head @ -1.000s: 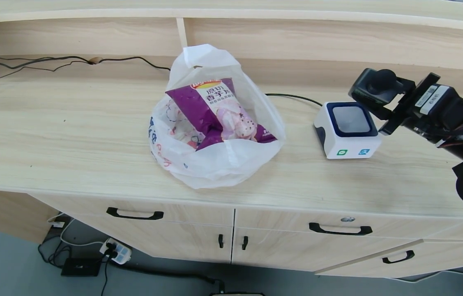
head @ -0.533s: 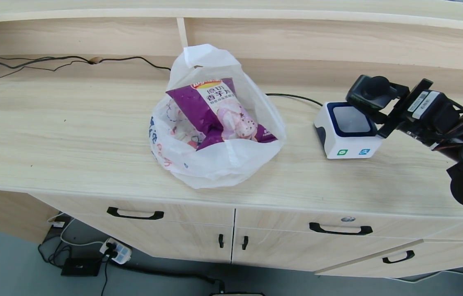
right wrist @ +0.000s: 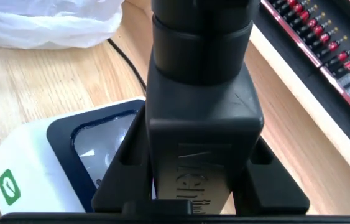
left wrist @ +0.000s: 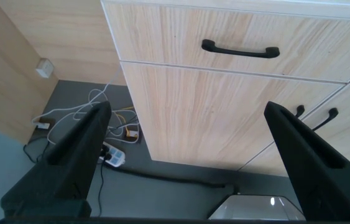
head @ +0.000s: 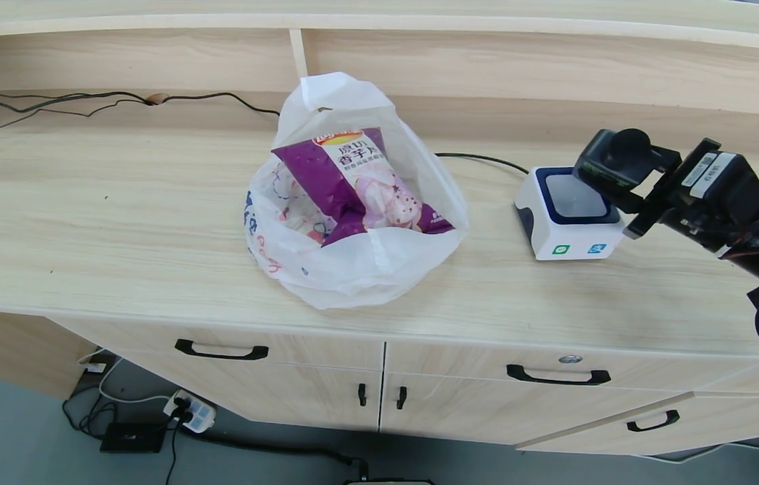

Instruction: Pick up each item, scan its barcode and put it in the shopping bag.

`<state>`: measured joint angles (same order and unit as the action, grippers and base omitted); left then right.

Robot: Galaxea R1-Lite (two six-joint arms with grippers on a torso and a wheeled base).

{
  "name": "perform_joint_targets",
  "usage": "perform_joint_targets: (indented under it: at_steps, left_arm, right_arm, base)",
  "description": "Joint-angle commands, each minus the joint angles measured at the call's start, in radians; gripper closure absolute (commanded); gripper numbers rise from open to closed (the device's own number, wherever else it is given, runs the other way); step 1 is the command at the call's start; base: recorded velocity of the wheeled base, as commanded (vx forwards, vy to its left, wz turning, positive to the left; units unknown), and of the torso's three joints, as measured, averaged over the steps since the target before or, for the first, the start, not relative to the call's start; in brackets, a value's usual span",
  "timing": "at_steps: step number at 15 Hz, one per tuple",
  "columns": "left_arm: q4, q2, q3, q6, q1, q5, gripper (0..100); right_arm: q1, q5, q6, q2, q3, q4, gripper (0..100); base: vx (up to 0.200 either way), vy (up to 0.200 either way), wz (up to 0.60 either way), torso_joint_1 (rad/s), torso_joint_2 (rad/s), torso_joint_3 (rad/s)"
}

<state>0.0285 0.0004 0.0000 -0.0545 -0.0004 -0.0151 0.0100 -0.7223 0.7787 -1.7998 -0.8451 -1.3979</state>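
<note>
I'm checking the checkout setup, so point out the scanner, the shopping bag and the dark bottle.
scanner [head: 571, 195], head view, its glass window
shopping bag [head: 359, 269], head view, its white front wall
dark bottle [right wrist: 202, 124], right wrist view, its squared body

You have a light wood counter [head: 116, 222] spanning the frame. On it sit a white shopping bag [head: 352, 269] at centre, a barcode scanner [head: 554, 229] at centre right, and black cables [head: 49, 101] at upper left.

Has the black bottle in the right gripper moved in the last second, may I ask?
Yes. The black bottle has sunk slightly toward the white, blue-rimmed scanner box.
</note>
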Motion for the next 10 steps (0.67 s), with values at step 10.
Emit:
perform_joint_targets:
  at_steps: [10]
  left_arm:
    - [-0.007,0.000,0.000,0.002,-0.001,0.000,0]
  right_arm:
    - [0.202,0.316,-0.380,0.306,0.233,0.063,100]
  base:
    - [0.000,0.000,0.00,0.000,0.00,0.000]
